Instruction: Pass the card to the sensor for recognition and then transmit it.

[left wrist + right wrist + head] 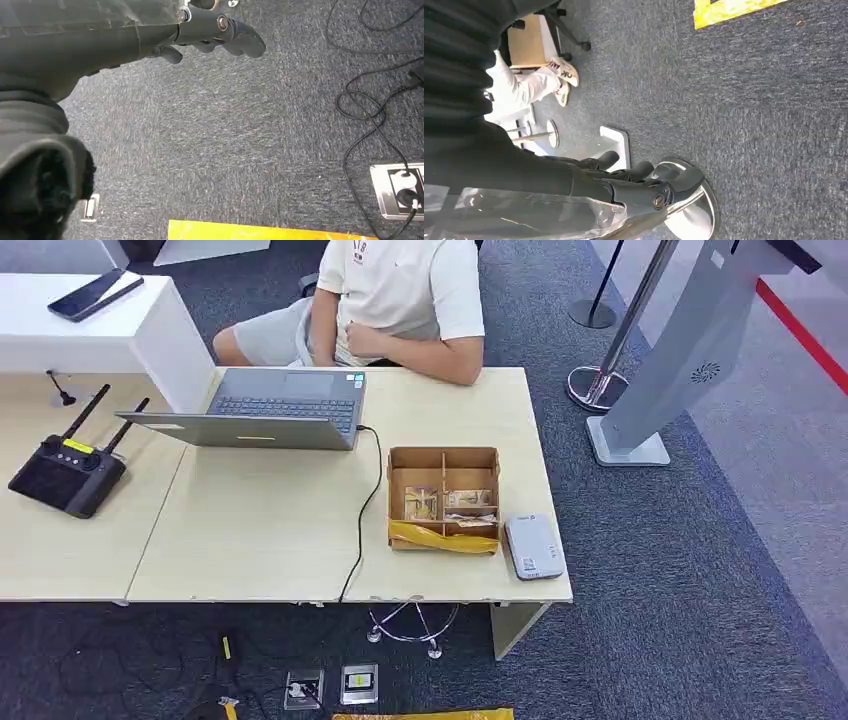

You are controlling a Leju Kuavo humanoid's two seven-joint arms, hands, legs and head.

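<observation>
On the light wooden table [270, 540] stands a partitioned cardboard box [443, 455]. Cards [421, 502] lie in its near compartments, and a yellow strip [443, 538] runs along its front. A small grey-white sensor [533, 546] lies flat just right of the box, near the table's front corner. In the left wrist view my left hand [215, 35] hangs over the carpet, fingers loosely apart and holding nothing. My right hand [639, 180] also hangs low above the floor, fingers apart and empty.
An open laptop [270, 408] sits at the table's back, its black cable [362, 510] running off the front edge. A person [400, 290] sits behind it. A black antenna device [68, 472] is at the left. A stanchion base [595, 388] and a grey stand [680, 350] are at the right.
</observation>
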